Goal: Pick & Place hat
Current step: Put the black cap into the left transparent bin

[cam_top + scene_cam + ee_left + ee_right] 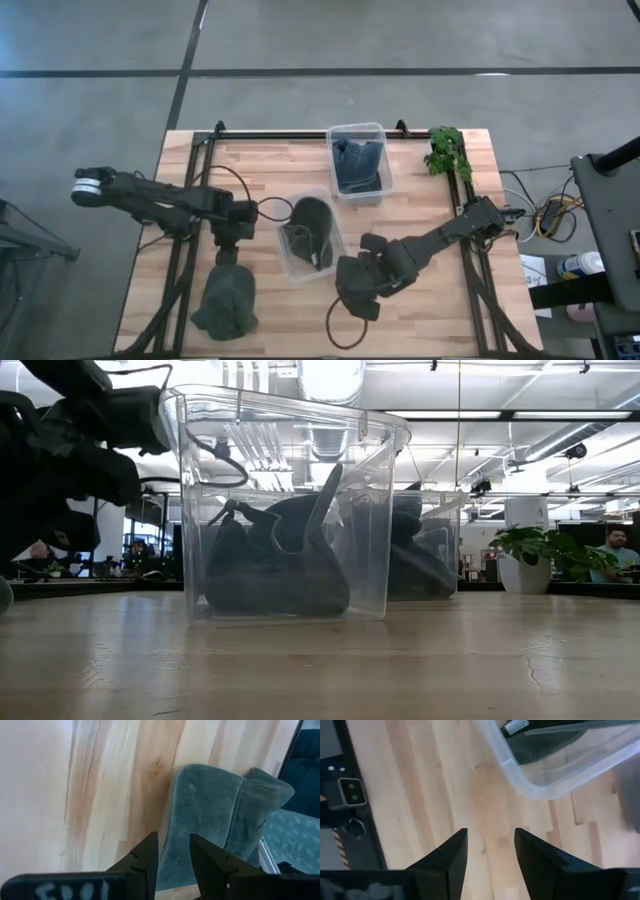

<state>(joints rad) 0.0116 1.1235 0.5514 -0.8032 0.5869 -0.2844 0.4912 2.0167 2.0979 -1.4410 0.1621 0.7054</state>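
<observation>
A grey-green hat [225,303] lies flat on the near-left part of the table; the left wrist view shows it as hat [215,820]. My left gripper [229,250] hovers at the hat's far edge, pointing down. It is open with a narrow gap [174,852], and the hat's edge lies below that gap. I see no touch. My right gripper [356,290] is open [490,845] above bare wood, near-right of a clear bin [310,238]. That bin holds a dark hat [280,560].
A second clear bin [358,160] with blue-dark cloth stands at the far middle, and a small plant [447,150] sits at the far right. The clear bin's corner [545,775] is close ahead of my right gripper. A black cable loop [345,325] lies near the near edge.
</observation>
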